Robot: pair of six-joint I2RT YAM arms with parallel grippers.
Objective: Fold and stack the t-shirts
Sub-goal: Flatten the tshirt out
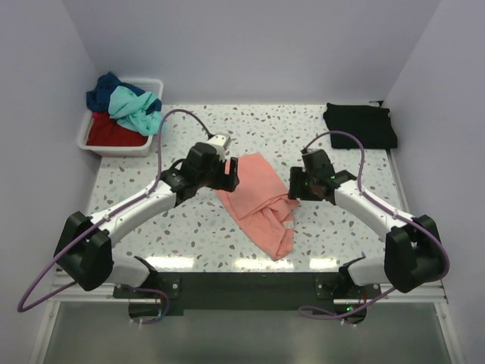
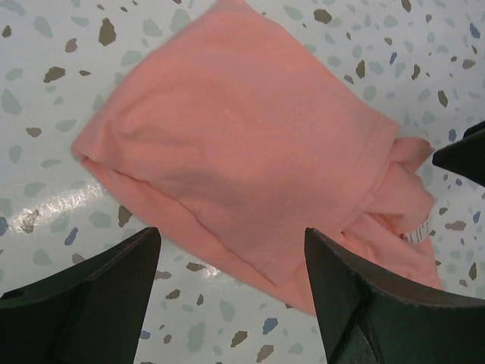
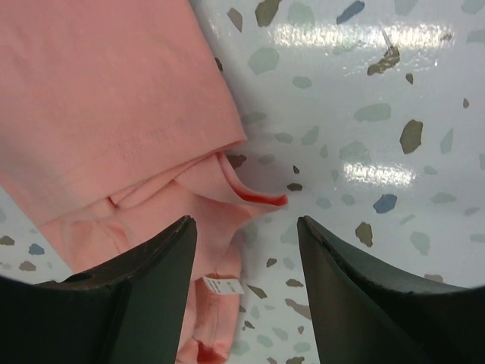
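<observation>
1. The pink shirt (image 1: 258, 201) lies mid-counter (image 1: 189, 231). It is loosely folded, not flat, and runs diagonally from the centre toward the near edge.
2. The left pincer (image 1: 227, 174) is at the pink shirt's left side with its jaws spread wide and nothing held.
3. In the left wrist view, the left pincer (image 2: 227, 243) has its 2 fingers (image 2: 114, 288) either side of the shirt's near folded edge. The cloth sits in the gap between them, and I cannot tell whether they touch it.
4. The right pincer (image 1: 297, 186) is at the shirt's right side, only partly open and empty.
5. In the right wrist view, the right pincer (image 3: 244, 227) has 1 finger (image 3: 136, 280) over pink cloth and the other over bare counter. The shirt's edge and a small white label (image 3: 223, 286) sit between them. I cannot tell here either whether the fingers touch the cloth.
6. The black shirt (image 1: 361, 125) is folded at the far right corner of the counter, well apart from both arms.
7. The white bin (image 1: 85, 140) is at the far left corner. The red shirt (image 1: 114, 133) lies inside it, with the teal shirt (image 1: 140, 110) and navy shirt (image 1: 102, 91) bunched on top and rising above the rim.
</observation>
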